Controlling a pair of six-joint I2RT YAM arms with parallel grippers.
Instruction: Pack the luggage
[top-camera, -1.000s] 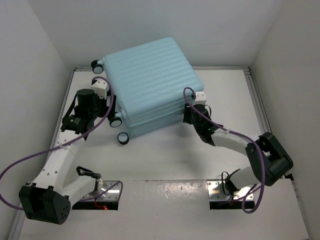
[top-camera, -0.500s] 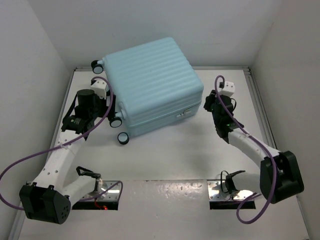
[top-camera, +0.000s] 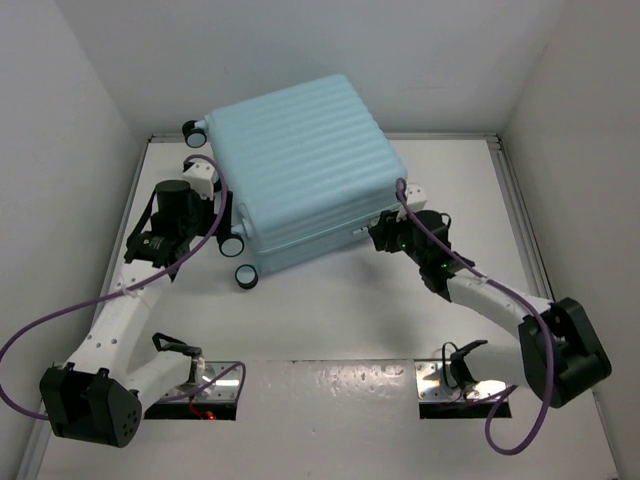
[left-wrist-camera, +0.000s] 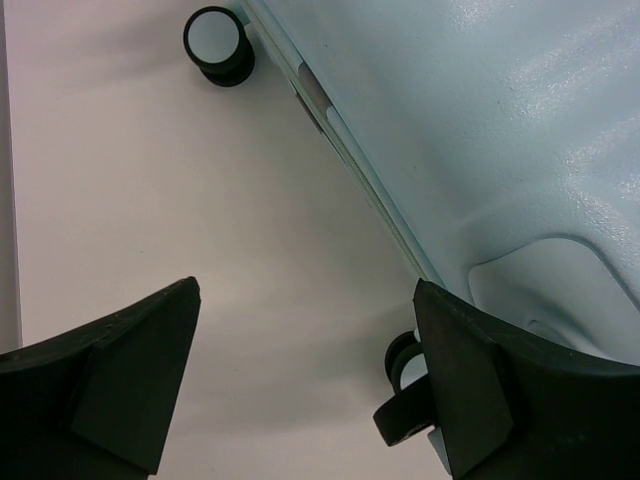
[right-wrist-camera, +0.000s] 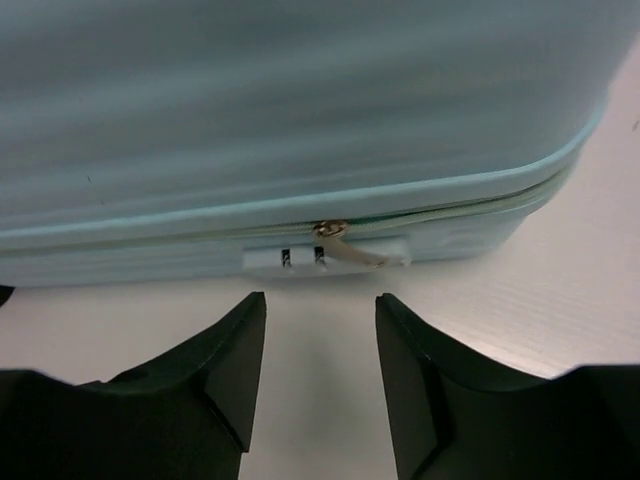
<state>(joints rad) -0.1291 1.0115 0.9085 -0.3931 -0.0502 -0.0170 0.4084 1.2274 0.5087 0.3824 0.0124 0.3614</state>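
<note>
Pale aqua ribbed shell marks the luggage (top-camera: 300, 165), lying closed and flat at the far middle of the white tabletop (top-camera: 330, 310), with black caster wheels (top-camera: 232, 243) along its left side. From above, the left end effector (top-camera: 212, 195) sits just beside the luggage's left edge, and the right end effector (top-camera: 383, 235) points at its near-right side. In the left wrist view the fingers (left-wrist-camera: 110, 380) spread wide and hold nothing, with bare tabletop between them beside the luggage. In the right wrist view the fingers (right-wrist-camera: 190, 390) stand partly apart and empty, aimed at the zipper pull (right-wrist-camera: 350, 250) on the luggage's seam without touching it.
</note>
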